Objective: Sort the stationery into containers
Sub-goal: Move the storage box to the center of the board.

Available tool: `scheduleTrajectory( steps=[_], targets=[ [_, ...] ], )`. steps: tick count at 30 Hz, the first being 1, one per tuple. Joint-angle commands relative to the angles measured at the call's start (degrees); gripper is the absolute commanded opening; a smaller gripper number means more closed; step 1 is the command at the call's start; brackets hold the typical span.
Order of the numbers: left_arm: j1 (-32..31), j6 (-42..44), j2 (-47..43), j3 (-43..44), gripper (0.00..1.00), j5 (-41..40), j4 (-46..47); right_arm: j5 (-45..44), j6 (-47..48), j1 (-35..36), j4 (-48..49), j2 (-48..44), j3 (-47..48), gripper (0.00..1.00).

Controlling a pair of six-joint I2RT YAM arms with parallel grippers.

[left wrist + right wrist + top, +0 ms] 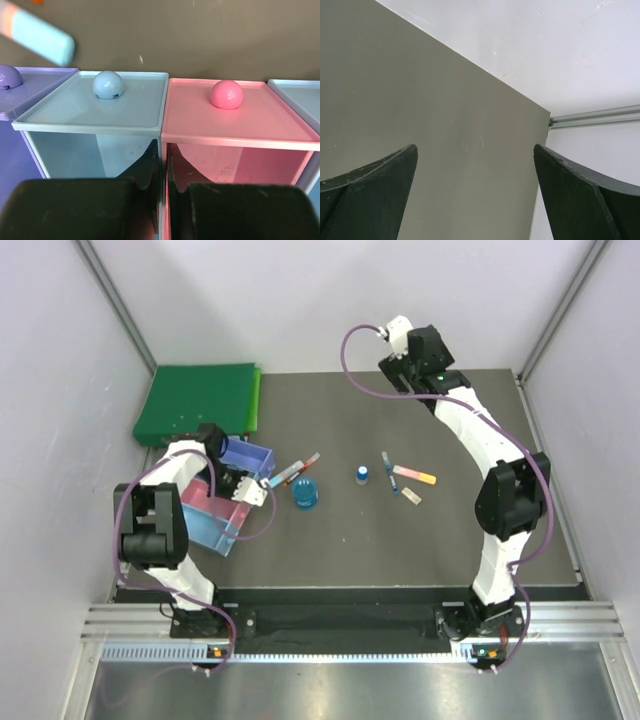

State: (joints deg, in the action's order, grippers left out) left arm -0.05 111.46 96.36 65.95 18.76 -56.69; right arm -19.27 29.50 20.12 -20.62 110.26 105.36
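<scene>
- Over at mid-left of the top cam, left gripper (243, 486) sits right on the containers (200, 504), a slanted row just below the green binder (200, 400). Purple bin (252, 454) at the upper end, light-blue bin (214, 528) at the lower end, pink bin (205, 492) between. 4th one is mostly under the arm.
- Same view, stationery is all loose on the table (450, 540), mid-frame. Light-blue marker, red-orange pen (293, 473) and blue reel (305, 494) are just right of the row, and the small bottle (362, 475) is at centre. Dark blue pen (386, 462), orange-pink marker (414, 475) and pale block (411, 496) are bunched right of centre. Right gripper (400, 345) is way up at top centre, well apart from everything.
- Left wrist cam: fingers (75, 210) along the bottom edge, pressed nearly together. Looks like they're pinching the wall where a light-blue one and the pink bin join. Both look empty inside afaict. Blurry pale-blue stick (35, 35) upper left, can't tell which item.
- Right wrist cam: fingers (375, 195) spread wide w/ nothing between, just bare table and back wall (570, 50).
- Progress imo: basically zero sorted, all seven items left to bin. Left arm seems busy w/ the row itself, not an item.
</scene>
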Motion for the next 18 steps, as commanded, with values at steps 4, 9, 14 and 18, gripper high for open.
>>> scheduleTrajectory(
  steps=[4, 9, 14, 18],
  targets=[
    [-5.12, 39.45, 3.49, 0.32, 0.0, 15.33, 4.74, -0.51, -1.2, 0.62, 2.52, -4.35, -1.3, 1.0],
    [-7.24, 40.15, 3.84, 0.84, 0.0, 16.13, 3.87, -0.33, -1.37, 0.53, 2.52, -4.7, -1.65, 1.0],
    [-9.43, 40.5, 4.8, 2.07, 0.0, 16.92, 3.34, -0.16, -1.63, 0.53, 2.34, -5.23, -1.83, 1.0],
    [-10.93, 40.68, 6.47, 3.91, 0.0, 17.45, 3.34, 0.02, -1.99, 0.53, 2.25, -6.37, -3.49, 1.0]
  ],
)
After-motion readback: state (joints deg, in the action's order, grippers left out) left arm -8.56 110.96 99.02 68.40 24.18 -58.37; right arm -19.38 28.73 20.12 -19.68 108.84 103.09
